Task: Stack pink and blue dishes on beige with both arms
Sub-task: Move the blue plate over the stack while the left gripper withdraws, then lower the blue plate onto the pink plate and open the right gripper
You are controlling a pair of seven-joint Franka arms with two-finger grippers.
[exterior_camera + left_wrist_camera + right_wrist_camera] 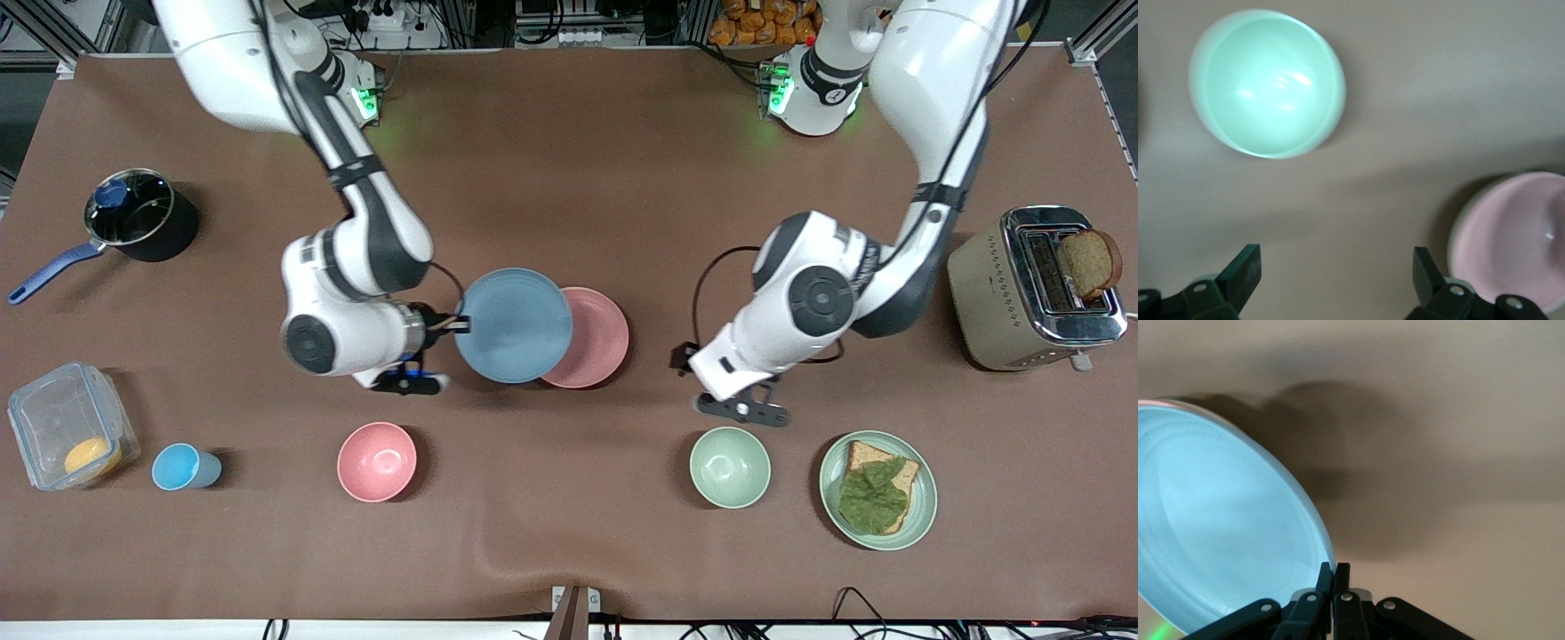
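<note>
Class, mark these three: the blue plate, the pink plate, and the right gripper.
blue plate (514,325), front view, centre of its face.
pink plate (597,342), front view, uncovered part.
right gripper (1333,577), right wrist view, fingertips pinching the blue plate's rim.

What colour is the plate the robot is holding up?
Light blue. The right gripper pinches the blue plate by its rim; the front view shows it best.

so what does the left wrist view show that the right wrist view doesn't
Only the left wrist view: a green bowl on the table, part of a pink dish at the picture's edge (bowl or plate, cannot tell), and the left hand open with nothing between its fingers.

Only the right wrist view: the blue plate, pinched at its rim by the shut right hand and casting a shadow on the cloth.

Both: the brown table cover and each arm's own black fingers.
</note>
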